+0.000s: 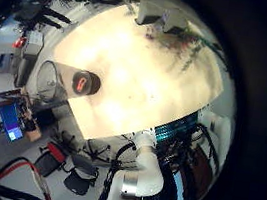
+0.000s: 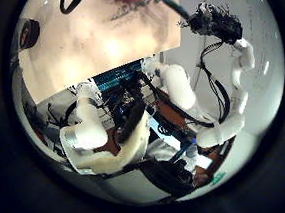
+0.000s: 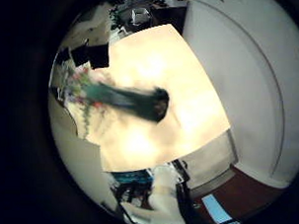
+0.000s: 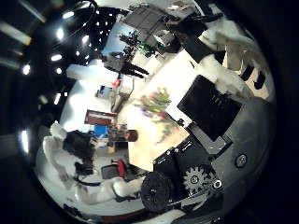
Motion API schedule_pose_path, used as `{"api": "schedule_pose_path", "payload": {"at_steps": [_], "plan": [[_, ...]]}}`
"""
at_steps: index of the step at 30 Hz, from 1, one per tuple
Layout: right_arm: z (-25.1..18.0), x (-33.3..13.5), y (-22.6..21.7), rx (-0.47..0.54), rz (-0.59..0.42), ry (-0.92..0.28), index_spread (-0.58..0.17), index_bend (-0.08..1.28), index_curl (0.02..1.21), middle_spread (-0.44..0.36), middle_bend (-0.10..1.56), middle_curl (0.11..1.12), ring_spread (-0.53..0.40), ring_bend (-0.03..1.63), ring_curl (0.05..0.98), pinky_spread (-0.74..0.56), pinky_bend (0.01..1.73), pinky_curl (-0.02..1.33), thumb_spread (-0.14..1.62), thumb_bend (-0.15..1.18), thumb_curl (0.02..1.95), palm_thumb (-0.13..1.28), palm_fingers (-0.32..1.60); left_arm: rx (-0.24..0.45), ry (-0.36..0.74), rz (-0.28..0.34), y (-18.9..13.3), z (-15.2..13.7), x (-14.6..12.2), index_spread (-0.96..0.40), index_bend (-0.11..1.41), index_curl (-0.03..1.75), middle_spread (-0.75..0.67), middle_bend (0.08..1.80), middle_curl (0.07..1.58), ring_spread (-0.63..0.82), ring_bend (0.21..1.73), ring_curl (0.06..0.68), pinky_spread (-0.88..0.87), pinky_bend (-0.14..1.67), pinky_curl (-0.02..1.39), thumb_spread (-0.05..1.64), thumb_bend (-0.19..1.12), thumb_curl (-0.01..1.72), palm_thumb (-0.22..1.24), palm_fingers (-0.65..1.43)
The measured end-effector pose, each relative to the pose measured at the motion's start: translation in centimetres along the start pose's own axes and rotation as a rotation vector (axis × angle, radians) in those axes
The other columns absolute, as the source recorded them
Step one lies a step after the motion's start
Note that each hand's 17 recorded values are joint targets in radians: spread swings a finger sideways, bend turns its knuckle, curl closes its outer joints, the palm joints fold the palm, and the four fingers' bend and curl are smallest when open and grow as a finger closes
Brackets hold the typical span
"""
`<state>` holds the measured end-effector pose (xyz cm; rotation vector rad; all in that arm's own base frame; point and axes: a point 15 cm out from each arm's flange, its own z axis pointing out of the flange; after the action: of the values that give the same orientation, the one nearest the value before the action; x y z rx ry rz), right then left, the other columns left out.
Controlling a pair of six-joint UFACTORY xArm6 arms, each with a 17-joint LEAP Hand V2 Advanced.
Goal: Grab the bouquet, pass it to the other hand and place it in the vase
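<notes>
While the bouquet (image 3: 116, 94) fills the view just under the palm of the right robot hand (image 1: 157, 13), we can't tell whether those fingers have closed round it or only hover over it. It looks to be lying on or low over the surface (image 1: 146, 82), stems one way and blooms the other. The vase (image 1: 84, 81) stands on the same surface under the left robot hand, well apart from the flowers, with nothing in it that we can see. We can't make out the left robot hand's fingers either. By our reckoning we're at the pick-up, so the hand-over and the drop into the vase are not yet done.
</notes>
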<state>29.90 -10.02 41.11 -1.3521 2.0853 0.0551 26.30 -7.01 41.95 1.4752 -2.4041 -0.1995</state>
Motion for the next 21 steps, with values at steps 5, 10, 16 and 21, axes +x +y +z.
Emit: {"api": "schedule_pose_path", "payload": {"at_steps": [5,10,16,21], "plan": [[-1.6,-2.1,0.7,0.027,0.05,-0.11,-0.206,1.21,0.82,-0.105,1.38,0.73,-0.176,1.47,0.651,-0.18,1.33,0.73,0.84,0.03,0.99,1.17,1.16,0.008,0.041,0.018,0.5,0.0,-1.9,-0.05,0.18,0.37,0.29,0.18,0.3,0.52,0.48,0.204,0.49,0.26,0.32,1.19,-0.02,0.28,0.21,0.18],[-2.4,-1.6,2.2,0.048,0.055,-0.046,-0.21,1.17,0.79,-0.112,1.35,0.71,-0.181,1.42,0.63,-0.22,1.26,0.72,0.88,-0.07,0.91,0.97,1.13,0.02,0.061,0.046,1.4,-0.1,-3.4,-0.05,0.18,0.37,0.29,0.18,0.3,0.51,0.48,0.202,0.49,0.25,0.32,1.19,-0.02,0.28,0.21,0.19],[-0.2,2.8,4.6,-0.07,0.038,0.122,-0.272,0.81,0.7,-0.13,1.18,0.63,-0.219,1.28,0.556,-0.42,1.14,0.63,0.93,-0.04,0.76,0.82,0.86,0.01,0.068,0.02,1.4,0.4,-3.4,-0.05,0.18,0.37,0.29,0.18,0.3,0.51,0.48,0.201,0.49,0.25,0.32,1.19,-0.02,0.28,0.21,0.19],[2.1,6.4,4.2,-0.172,-0.044,0.312,-0.337,0.63,0.63,-0.158,1.07,0.58,-0.255,1.19,0.508,-0.44,1.07,0.58,0.95,-0.03,0.7,0.83,0.68,0.005,0.072,0.017,0.8,0.5,-1.7,-0.05,0.18,0.37,0.29,0.18,0.3,0.51,0.48,0.2,0.49,0.25,0.32,1.19,-0.02,0.28,0.21,0.19]]}}
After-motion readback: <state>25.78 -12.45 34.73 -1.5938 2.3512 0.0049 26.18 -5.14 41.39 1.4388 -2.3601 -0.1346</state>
